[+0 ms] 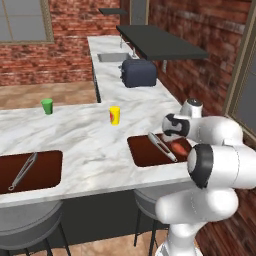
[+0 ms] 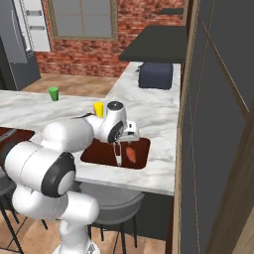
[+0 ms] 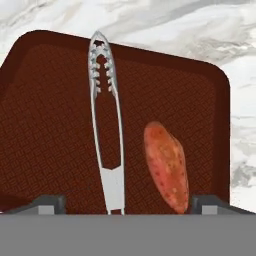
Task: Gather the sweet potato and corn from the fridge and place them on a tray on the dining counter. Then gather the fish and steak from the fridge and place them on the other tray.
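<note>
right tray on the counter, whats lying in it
In the tray, metal tongs and the sweet potato lie side by side, apart. The open gripper hovers above; the arm hides part of the tray in the base views.

White marble dining counter (image 1: 90, 135), two dark reddish-brown trays directly on it, near tray (image 1: 142, 152), far tray (image 1: 47, 170), green cup (image 1: 47, 106), yellow-and-red cup (image 1: 115, 115), dark toaster (image 1: 139, 73)

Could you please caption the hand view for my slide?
Open gripper above the tray, where the sweet potato lies beside metal tongs.
</note>
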Robot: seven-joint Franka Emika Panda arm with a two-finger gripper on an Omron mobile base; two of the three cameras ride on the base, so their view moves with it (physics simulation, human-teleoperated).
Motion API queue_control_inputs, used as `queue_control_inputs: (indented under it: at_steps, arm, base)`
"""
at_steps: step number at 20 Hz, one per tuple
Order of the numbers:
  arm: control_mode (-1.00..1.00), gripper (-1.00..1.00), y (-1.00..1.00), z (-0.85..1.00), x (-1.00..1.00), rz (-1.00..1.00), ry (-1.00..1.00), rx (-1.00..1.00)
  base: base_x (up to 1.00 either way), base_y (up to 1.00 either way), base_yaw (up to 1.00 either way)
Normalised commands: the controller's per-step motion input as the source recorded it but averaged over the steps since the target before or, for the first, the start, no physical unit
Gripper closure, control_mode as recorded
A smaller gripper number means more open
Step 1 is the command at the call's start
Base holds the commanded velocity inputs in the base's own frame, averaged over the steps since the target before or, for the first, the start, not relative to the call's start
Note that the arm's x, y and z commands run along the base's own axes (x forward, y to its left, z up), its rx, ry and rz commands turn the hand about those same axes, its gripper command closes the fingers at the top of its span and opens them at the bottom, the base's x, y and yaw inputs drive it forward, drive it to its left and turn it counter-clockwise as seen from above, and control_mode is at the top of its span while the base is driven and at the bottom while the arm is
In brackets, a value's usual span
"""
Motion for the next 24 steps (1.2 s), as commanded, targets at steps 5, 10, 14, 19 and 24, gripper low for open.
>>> queue_control_inputs:
  at_steps: [5,10,14,19,24]
  arm:
    - [-1.00,-1.00,0.66,0.80,-0.40,-0.09,0.00,0.00]
    - [-1.00,-1.00,0.55,0.74,-0.65,-0.07,0.00,0.00]
    - [-1.00,-1.00,0.46,0.32,-1.00,-0.02,0.00,0.00]
    - [-1.00,-1.00,0.35,0.23,-1.00,0.00,-0.01,0.00]
    - [-1.00,-1.00,0.29,0.20,-1.00,0.00,-0.07,0.00]
  base:
    - [0.00,0.00,0.00]
    - [0.00,0.00,0.00]
    - [0.00,0.00,0.00]
    - [0.00,0.00,0.00]
    - [0.00,0.00,0.00]
